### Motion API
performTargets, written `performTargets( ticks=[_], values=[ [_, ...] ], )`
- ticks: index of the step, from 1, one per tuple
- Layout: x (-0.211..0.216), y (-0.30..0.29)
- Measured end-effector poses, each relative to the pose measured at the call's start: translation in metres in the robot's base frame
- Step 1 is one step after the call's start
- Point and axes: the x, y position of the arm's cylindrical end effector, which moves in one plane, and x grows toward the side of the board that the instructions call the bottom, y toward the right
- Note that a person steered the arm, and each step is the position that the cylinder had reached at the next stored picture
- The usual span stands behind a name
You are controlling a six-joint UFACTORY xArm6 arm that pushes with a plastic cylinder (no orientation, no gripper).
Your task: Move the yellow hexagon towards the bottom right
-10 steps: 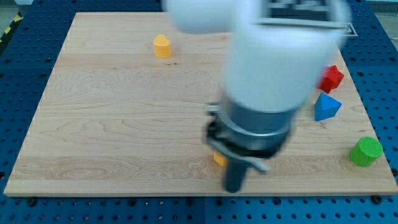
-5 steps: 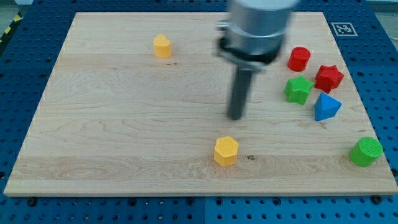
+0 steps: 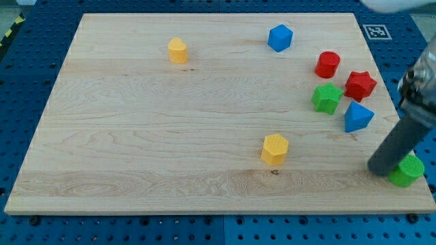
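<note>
The yellow hexagon (image 3: 275, 149) lies on the wooden board (image 3: 136, 136), below the middle and a little to the view's right. My tip (image 3: 380, 168) is at the view's right near the board's bottom right corner, far to the right of the hexagon and touching or just left of the green cylinder (image 3: 407, 170), which the rod partly covers.
A second yellow block (image 3: 178, 50) sits at the top left. A blue hexagon-like block (image 3: 280, 37) is at the top. At the right are a red cylinder (image 3: 328, 64), a red star (image 3: 360, 85), a green star (image 3: 327, 98) and a blue triangle block (image 3: 357, 117).
The rod swung from the bottom middle up to the centre, then far to the right beside the green cylinder. The yellow hexagon shifted right and slightly up.
</note>
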Motion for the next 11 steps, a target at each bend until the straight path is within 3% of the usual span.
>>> performTargets(
  ticks=[1, 2, 3, 4, 5, 6, 7, 8, 9, 10, 11],
  values=[
    [0.032, -0.030],
    [0.032, -0.072],
    [0.032, -0.187],
    [0.021, -0.308],
    [-0.036, -0.340],
    [-0.071, -0.225],
    [-0.073, -0.065],
    [-0.072, -0.047],
    [-0.067, -0.117],
    [-0.033, -0.133],
    [-0.030, -0.070]
  ],
)
